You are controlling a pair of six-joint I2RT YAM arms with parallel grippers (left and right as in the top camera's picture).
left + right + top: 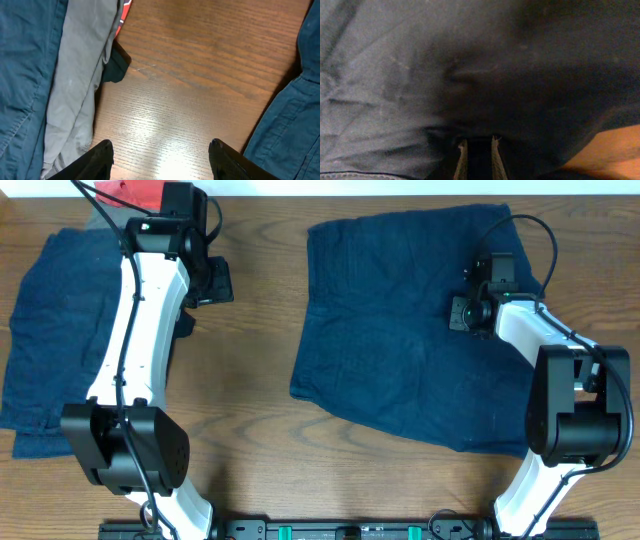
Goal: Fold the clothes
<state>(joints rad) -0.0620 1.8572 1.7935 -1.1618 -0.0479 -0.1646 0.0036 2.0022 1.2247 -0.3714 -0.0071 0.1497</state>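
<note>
Dark navy shorts (400, 330) lie spread flat on the right half of the wooden table (255, 430). My right gripper (462, 313) is pressed down onto their upper right part. In the right wrist view its fingertips (479, 142) stand a narrow gap apart against the dark shorts (420, 75), and I cannot see whether cloth is pinched between them. My left gripper (215, 280) hangs open over bare wood, its fingers (102, 157) wide apart with nothing between them. It sits between the shorts' edge (295, 115) and a pile with a navy piece (55, 330), a grey one (80, 75) and a red-orange one (135, 194).
A dark cloth corner (116, 67) sticks out from under the grey piece. Bare wood (200, 60) separates the pile from the shorts. The arm bases stand at the table's front edge (350, 530).
</note>
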